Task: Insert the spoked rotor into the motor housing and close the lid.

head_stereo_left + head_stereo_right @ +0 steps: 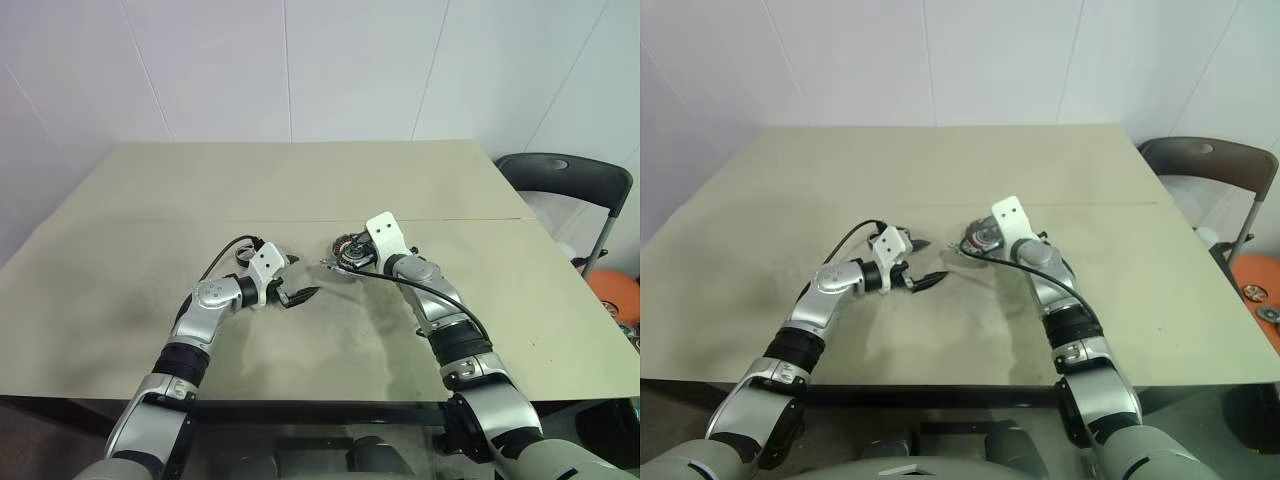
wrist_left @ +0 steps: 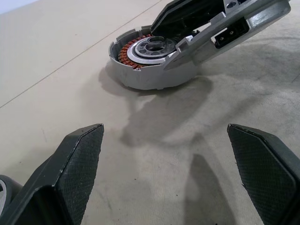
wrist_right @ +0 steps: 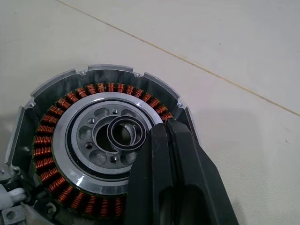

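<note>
A beige worktop [image 1: 300,180] with a seam across it filled the middle of the frame below a white panelled wall [image 1: 300,60], while a dark folding chair [image 1: 570,180] stood at the right edge.

right gripper [image 3: 161,136] fingers covering near side of motor housing [image 3: 101,145] windings – housing bottom edge getting cut off in right wrist view, rotor spokes too small for head views
</note>
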`<state>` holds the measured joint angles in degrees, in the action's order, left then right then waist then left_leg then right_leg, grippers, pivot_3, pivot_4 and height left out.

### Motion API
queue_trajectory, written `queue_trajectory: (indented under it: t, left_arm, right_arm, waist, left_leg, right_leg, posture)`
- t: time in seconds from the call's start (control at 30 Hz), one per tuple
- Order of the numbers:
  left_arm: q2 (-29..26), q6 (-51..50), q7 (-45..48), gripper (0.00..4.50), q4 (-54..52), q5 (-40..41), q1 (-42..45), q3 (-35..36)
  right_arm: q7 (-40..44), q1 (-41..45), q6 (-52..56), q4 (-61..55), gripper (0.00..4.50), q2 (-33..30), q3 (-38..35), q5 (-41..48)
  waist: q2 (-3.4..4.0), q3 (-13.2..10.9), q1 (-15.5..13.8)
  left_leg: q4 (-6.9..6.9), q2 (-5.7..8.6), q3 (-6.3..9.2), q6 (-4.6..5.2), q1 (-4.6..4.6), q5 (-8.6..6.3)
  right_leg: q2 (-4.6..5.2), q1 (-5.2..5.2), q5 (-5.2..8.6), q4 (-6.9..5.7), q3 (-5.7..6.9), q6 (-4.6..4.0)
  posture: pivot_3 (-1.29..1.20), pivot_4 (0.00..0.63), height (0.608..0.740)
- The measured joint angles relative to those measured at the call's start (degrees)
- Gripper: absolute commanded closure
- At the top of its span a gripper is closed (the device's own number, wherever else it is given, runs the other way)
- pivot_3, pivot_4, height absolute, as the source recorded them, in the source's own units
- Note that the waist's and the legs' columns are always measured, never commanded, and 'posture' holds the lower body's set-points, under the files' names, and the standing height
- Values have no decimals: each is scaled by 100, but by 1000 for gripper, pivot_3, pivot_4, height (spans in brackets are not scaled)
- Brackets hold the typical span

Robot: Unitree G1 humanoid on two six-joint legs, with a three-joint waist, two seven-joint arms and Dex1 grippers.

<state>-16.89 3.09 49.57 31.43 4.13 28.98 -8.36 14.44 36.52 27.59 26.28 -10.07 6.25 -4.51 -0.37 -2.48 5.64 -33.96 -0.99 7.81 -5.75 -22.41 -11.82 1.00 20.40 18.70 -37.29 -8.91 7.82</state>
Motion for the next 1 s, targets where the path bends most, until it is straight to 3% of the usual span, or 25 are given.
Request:
queue_trajectory:
  t: [1.0]
  left_arm:
    - [11, 0, -3, 0, 9, -26, 0, -14]
  right_arm:
    - [290, -72, -52, -214, 4477, 212, -108, 358]
  waist:
    - [0, 0, 2]
  left_leg:
    - [-1, 0, 0, 0, 1, 0]
  right_leg:
    - [0, 0, 0, -2, 0, 0]
  posture:
    - [0, 0, 740]
